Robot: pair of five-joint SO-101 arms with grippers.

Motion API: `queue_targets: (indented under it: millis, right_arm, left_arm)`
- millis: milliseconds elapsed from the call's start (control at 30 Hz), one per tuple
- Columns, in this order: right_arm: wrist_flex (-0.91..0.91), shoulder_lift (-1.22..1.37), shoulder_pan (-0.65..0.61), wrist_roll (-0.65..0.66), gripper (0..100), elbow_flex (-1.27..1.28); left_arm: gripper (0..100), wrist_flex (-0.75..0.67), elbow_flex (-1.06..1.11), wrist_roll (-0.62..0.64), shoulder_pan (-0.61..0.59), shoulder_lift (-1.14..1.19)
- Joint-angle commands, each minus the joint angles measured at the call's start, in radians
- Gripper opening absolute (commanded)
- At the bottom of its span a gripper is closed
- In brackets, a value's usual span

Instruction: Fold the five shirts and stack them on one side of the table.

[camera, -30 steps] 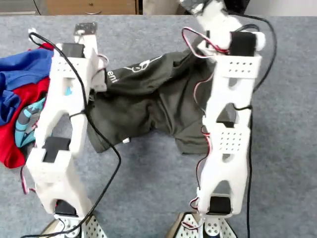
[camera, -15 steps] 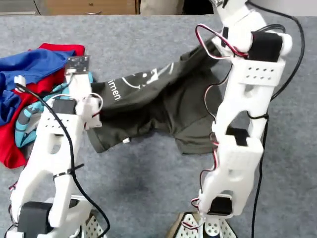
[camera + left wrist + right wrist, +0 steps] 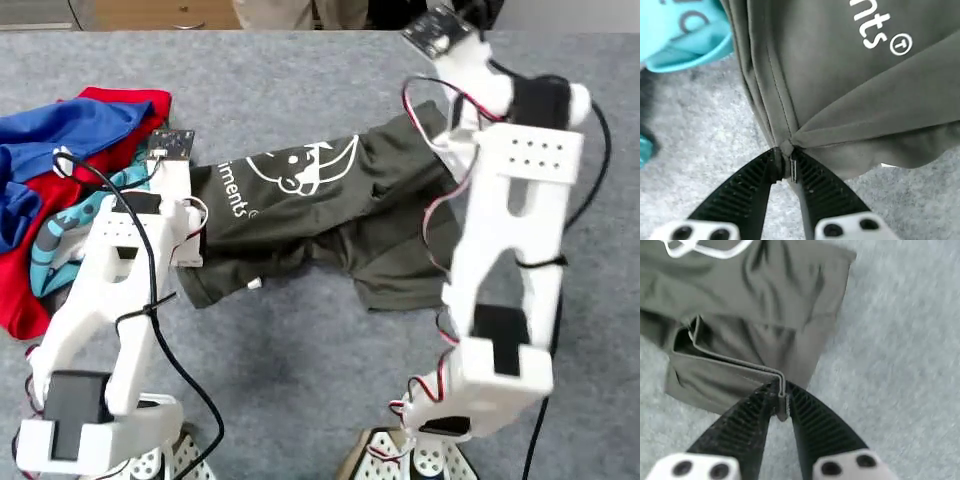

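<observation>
A dark olive shirt with a white printed logo lies stretched across the middle of the grey table. My left gripper is shut on a bunched corner of the olive shirt, at its left side in the high view. My right gripper is shut on a folded hem of the same shirt, at its right side under the right arm. A pile of other shirts, red, blue and turquoise, lies at the table's left.
The grey felt table has bare room in front of the olive shirt and at the far right. A wooden cabinet stands beyond the back edge. Cables hang along both arms.
Both arms have pulled back toward the front of the table, dragging the olive shirt; its printed panel has spread flatter and the logo now faces up.
</observation>
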Motion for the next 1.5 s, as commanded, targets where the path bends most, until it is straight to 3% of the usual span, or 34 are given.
queue_targets:
  millis: [0,233,433,1067,1200,1333,1467]
  right_arm:
    - [-0.087,-0.183,0.041,0.048,0.3,0.234]
    - [-0.319,-0.449,0.051,0.071,0.3,0.766]
    - [-0.427,-0.558,0.102,0.071,0.3,1.007]
    - [-0.578,-0.570,0.147,0.110,0.6,1.198]
    - [-0.569,-0.576,0.150,0.132,9.3,1.198]
    - [-0.568,-0.578,0.150,0.133,10.4,1.191]
    - [-0.520,-0.613,0.147,0.133,11.1,1.161]
  left_arm:
    - [2,0.005,0.012,-0.051,-0.014,-0.071]
    - [2,0.003,0.077,-0.094,-0.014,-0.082]
    - [2,0.040,0.084,-0.101,0.002,-0.091]
    - [2,0.115,0.100,-0.126,0.068,-0.093]
    - [2,0.206,0.094,-0.236,0.127,-0.091]
    - [14,0.244,0.091,-0.230,0.127,-0.093]
    - [20,0.339,-0.034,-0.104,0.044,-0.087]
